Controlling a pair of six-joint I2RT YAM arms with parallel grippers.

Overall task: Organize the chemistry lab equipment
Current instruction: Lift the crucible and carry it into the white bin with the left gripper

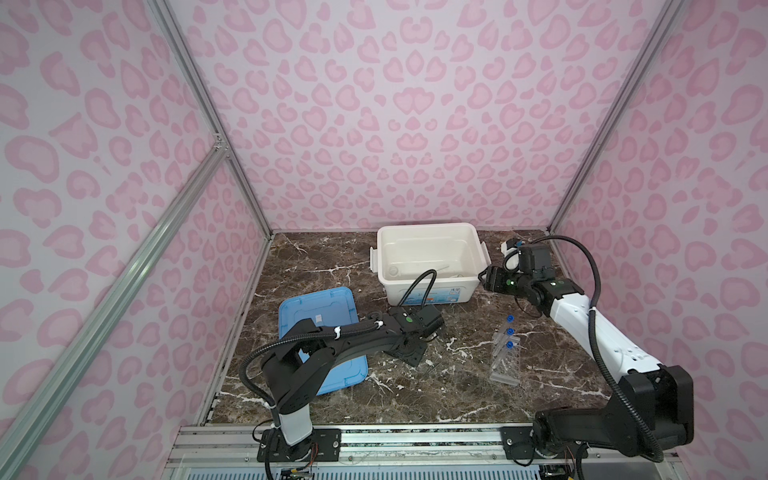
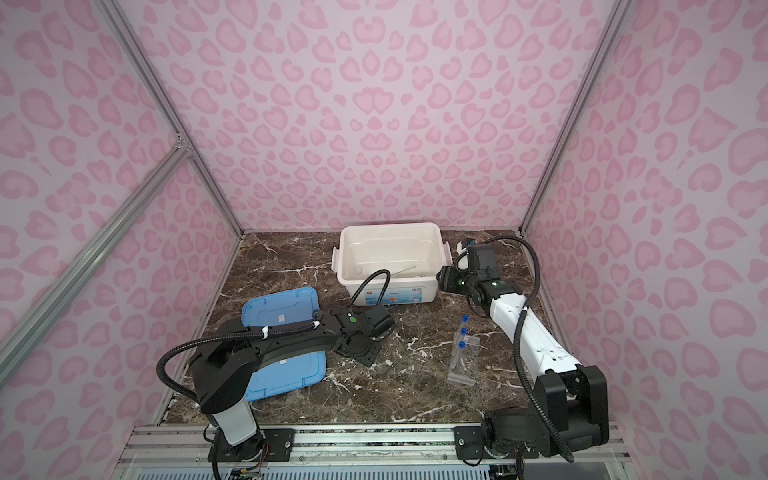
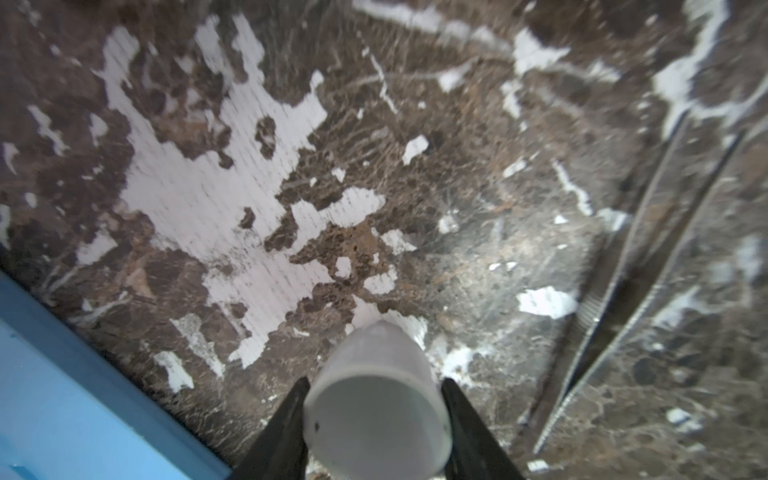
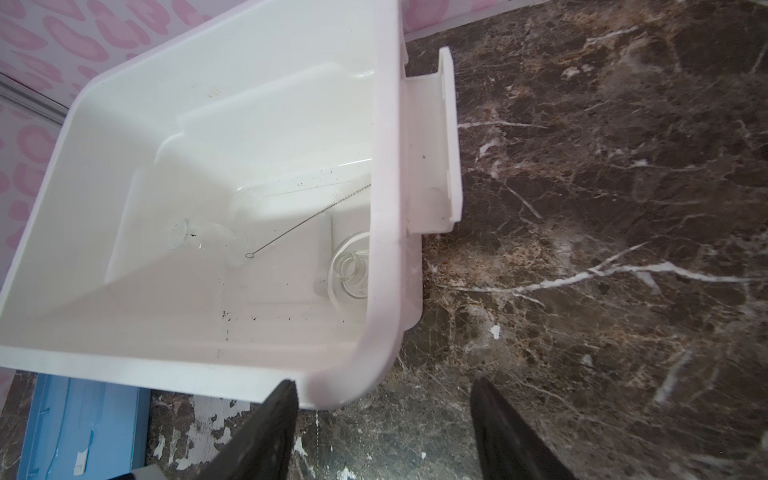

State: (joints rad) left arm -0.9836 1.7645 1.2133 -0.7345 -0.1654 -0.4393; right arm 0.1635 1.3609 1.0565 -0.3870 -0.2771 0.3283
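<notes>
Now my left pincer [image 3: 376, 380] pinches the mortar [image 3: 374, 415] down at the desk [image 3: 457, 187] near the lid [image 3: 62, 395] (right pincer [image 4: 384, 382] gapes empty at the bin [image 4: 386, 166]), so next I should lift it binward steadily.

Marble table [image 1: 415, 395] bears bin [image 1: 428, 227], lid [image 1: 316, 307], rack [image 1: 505, 365], tweezers [image 3: 588, 320].

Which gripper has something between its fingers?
The left gripper: the white mortar sits between its fingers. The right gripper is open with nothing in it, near the bin.
</notes>
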